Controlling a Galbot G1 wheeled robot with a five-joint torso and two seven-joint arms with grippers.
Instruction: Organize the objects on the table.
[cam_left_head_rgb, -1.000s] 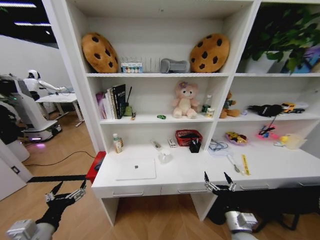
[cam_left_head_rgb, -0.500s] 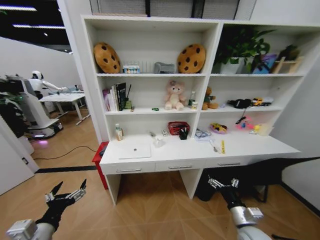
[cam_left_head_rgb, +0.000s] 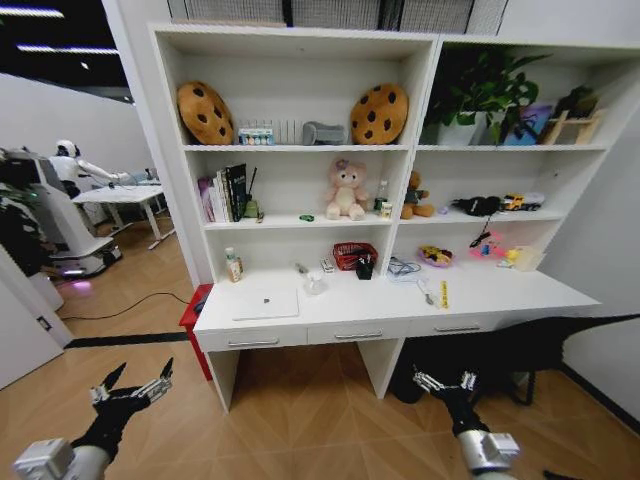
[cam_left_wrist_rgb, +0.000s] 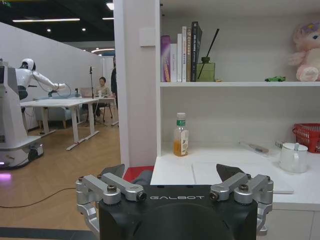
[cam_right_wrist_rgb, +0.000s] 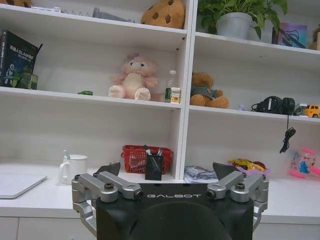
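- I hold both arms raised above table height, well short of the long white worktop (cam_left_head_rgb: 500, 300) with its row of drawers.
- My left end effector (cam_left_head_rgb: 130, 385) hangs off to the left of the worktop, fingers spread wide and gripping nothing; the left wrist view shows the same open fingers (cam_left_wrist_rgb: 107, 187) with the worktop's left end ahead.
- My right end effector (cam_left_head_rgb: 445, 382) sits in front of and higher than the worktop's front edge, near the right-hand drawer, likewise spread open and empty.
- The closed silver-white laptop (cam_left_head_rgb: 265, 303) lies flat on the left part of the worktop, well apart from both end effectors, nearer the left one.
- A white mug (cam_left_head_rgb: 315, 286) stands just right of the laptop, toward the back; a red basket (cam_left_head_rgb: 353, 256) and a black pen holder (cam_left_head_rgb: 365, 268) stand farther right against the back wall.
- The tiny green toy car (cam_left_head_rgb: 306, 217) rests on the shelf above, left of the pink plush bear (cam_left_head_rgb: 346, 190).
- A metal spoon (cam_left_head_rgb: 427, 296) and a yellow strip (cam_left_head_rgb: 444, 294) lie side by side on the right half of the worktop, beyond the right end effector.
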